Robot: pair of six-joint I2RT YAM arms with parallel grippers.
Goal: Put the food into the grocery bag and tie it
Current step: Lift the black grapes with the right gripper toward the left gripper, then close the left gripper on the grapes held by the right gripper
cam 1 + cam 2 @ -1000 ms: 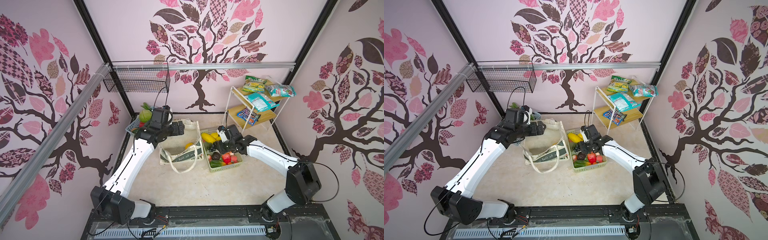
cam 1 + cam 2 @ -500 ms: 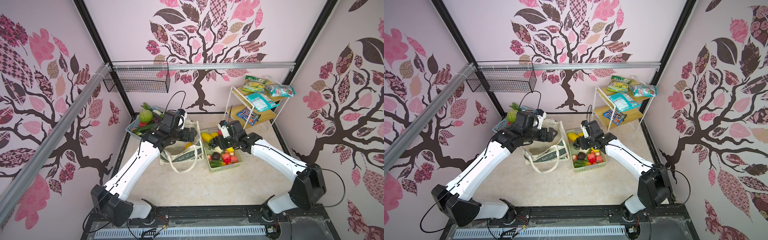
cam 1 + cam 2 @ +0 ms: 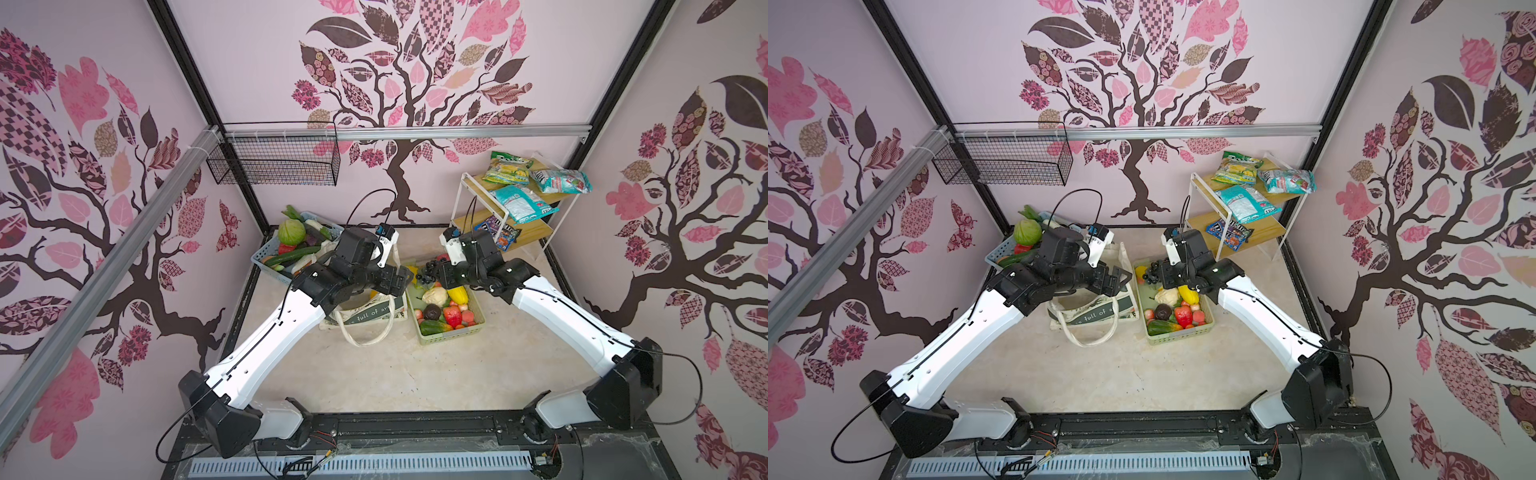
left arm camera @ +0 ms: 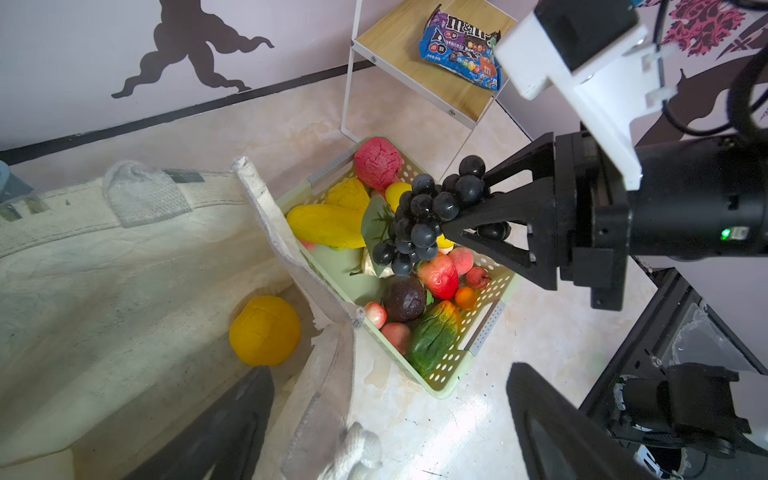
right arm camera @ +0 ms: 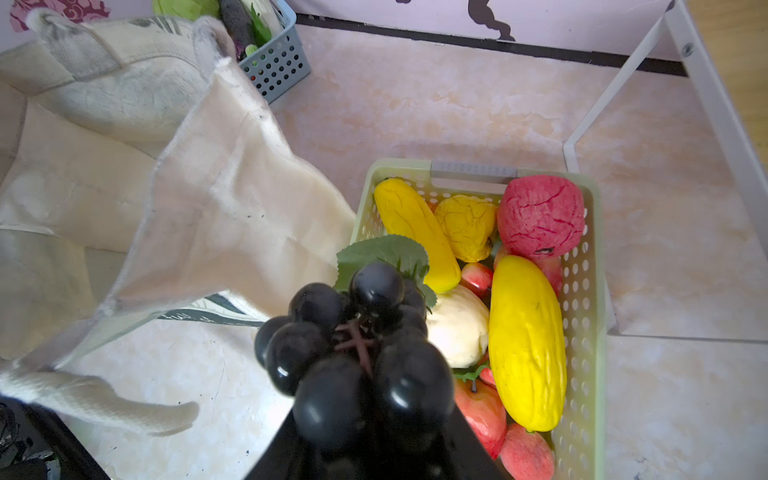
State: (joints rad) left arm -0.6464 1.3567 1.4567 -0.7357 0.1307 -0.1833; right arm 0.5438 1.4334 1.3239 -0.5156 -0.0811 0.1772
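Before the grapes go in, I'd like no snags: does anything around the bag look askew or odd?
The grocery bag is slumped: its side wall sags outward onto the pale-green basket rim, close by the right gripper, shut on the grape bunch. The canvas looks smudged too. Nothing spilled.

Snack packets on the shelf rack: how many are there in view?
4. Upper shelf: a green-yellow packet, a teal-and-white packet beside it, a teal packet overhanging the front edge. Lower shelf: a blue M&M's packet. More may lie hidden under these.
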